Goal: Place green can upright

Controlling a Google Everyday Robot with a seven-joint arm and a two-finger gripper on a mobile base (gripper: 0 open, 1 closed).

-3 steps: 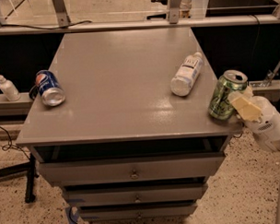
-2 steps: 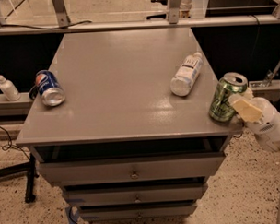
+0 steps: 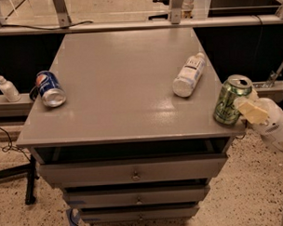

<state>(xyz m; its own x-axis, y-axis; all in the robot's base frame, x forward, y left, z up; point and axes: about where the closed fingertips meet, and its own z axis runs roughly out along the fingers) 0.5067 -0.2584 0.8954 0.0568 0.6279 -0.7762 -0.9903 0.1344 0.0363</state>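
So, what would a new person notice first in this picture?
Most likely the green can at the front right corner of the table, nearly upright and being released by the gripper, which reaches in from the right. Next come two things lying on their sides: a blue can at the left edge and a white bottle toward the right.

Lab: drawer cabinet, speckled floor; jaws releasing green can, right edge.
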